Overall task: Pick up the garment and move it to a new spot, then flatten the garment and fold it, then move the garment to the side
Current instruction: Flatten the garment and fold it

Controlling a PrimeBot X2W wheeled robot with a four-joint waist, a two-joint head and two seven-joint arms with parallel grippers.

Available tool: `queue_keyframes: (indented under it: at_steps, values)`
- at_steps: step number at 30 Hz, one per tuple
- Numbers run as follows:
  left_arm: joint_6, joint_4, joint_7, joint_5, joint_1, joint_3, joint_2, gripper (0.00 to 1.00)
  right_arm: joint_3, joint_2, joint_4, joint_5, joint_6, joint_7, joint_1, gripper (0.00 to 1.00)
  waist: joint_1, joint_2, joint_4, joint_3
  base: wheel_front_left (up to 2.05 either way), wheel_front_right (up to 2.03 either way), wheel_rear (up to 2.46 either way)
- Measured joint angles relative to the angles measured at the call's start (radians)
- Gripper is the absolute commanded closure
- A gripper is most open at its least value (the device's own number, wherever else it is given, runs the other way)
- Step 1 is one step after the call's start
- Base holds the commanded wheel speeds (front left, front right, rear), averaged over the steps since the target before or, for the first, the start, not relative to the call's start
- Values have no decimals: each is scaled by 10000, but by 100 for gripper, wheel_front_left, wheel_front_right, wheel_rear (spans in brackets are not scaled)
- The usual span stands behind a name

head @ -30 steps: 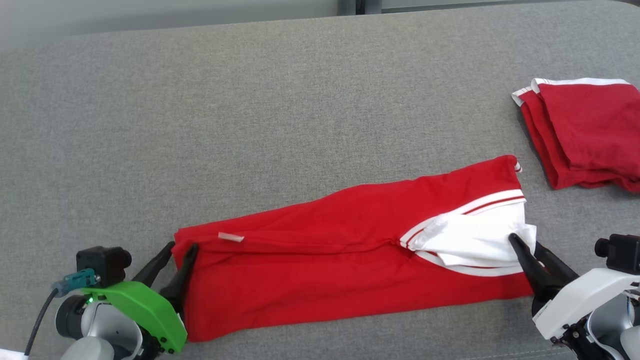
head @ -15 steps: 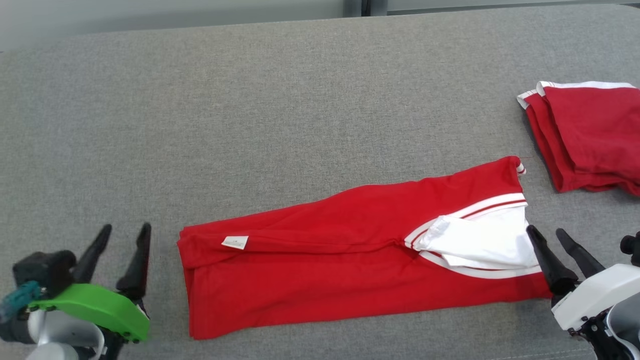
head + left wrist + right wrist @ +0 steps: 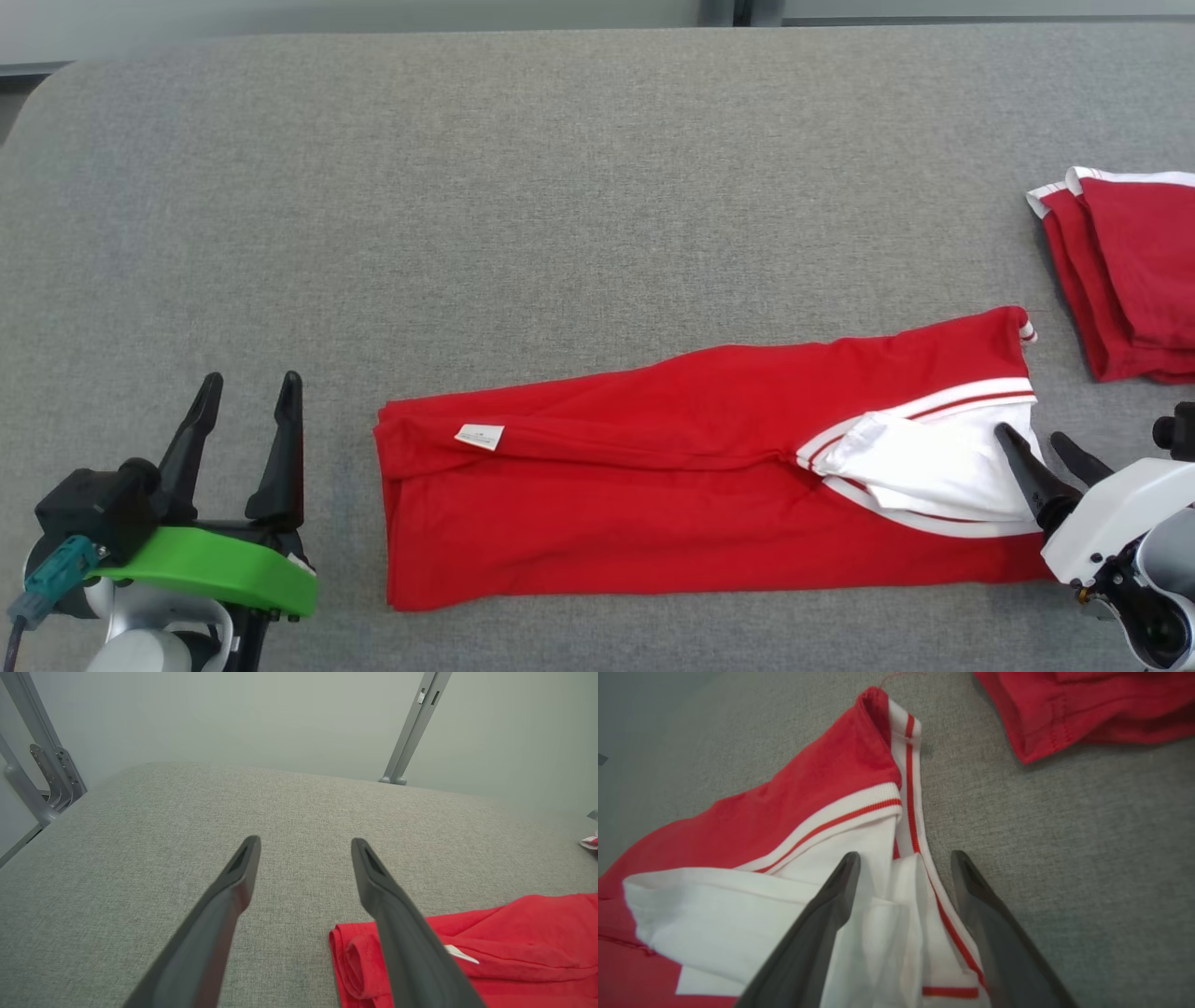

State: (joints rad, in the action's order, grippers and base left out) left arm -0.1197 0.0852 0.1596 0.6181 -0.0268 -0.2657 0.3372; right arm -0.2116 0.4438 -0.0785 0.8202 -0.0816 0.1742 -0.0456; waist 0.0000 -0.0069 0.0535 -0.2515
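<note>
The red garment (image 3: 653, 485) lies on the near part of the grey table (image 3: 560, 187) as a long narrow band, its sides already turned in lengthwise. This shape probably suits a further fold that brings one short end over the other. Its left end, with a small white label (image 3: 479, 436) on top, sits just right of the left gripper (image 3: 252, 378). That gripper hangs over bare table with its fingers wide apart and nothing between them, clear of the cloth. The right gripper (image 3: 1032, 433) is at the other end, also spread and holding nothing. In the right wrist view, one finger is over the white sleeve (image 3: 752, 896) and the other over the table, with the striped edge between them, which looks like a stance for pinching that end. A second folded red garment (image 3: 1130, 271) lies well apart at the far right, which may be the side spot for finished pieces.
</note>
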Motion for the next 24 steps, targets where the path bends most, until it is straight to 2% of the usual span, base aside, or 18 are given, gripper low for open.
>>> queue_keyframes:
  at_steps: [6, 10, 13, 14, 15, 16, 17, 19, 21, 24]
  values:
    - [-35, 98, 79, -88, 35, -17, -385, 0, 107, 33, -796, 184, -8, 259, 74, 0, 0, 0, 366, -106, 0, 0, 0]
    - [-35, 73, 105, -159, 138, 274, -435, 0, 111, -27, -1085, 600, 35, 462, 281, 0, 0, 0, 575, -176, 0, 0, 0]
    - [-38, 27, 186, -267, 248, 483, -512, 0, 111, -61, -1271, 1062, 219, 721, 422, 0, 0, -1, 623, -199, 0, 0, 0]
    - [-38, 27, 186, -274, 263, 493, -604, 0, 109, -63, -1312, 1212, 286, 842, 467, 3, 0, 0, 624, -191, 0, 0, 0]
    - [-38, 29, 186, -309, 264, 495, -698, 0, 105, -61, -1358, 1390, 374, 1003, 533, 50, 0, 0, 624, -182, 0, 0, 0]
    - [-38, 33, 188, -343, 264, 493, -756, 0, 107, -73, -1392, 1643, 474, 1218, 594, 67, 0, 0, 622, -170, 0, 0, 0]
    - [-38, 33, 190, -355, 264, 495, -780, 0, 105, -105, -1415, 1871, 596, 1392, 638, 100, 0, 0, 618, -155, 0, 0, 0]
    - [-38, 29, 221, -426, 264, 523, -815, 0, 121, -245, -1505, 2199, 750, 1592, 733, 100, 0, 0, 602, -100, 0, 0, 0]
    - [-38, 21, 221, -520, 272, 575, -934, 0, 334, -660, -1536, 2784, 924, 1833, 777, 100, 0, 0, 566, 16, 0, 0, 0]
    - [-40, -25, 221, -658, 288, 702, -980, 0, 761, -717, -1492, 3300, 928, 2033, 780, 100, 0, 0, 512, 137, 0, 0, 0]
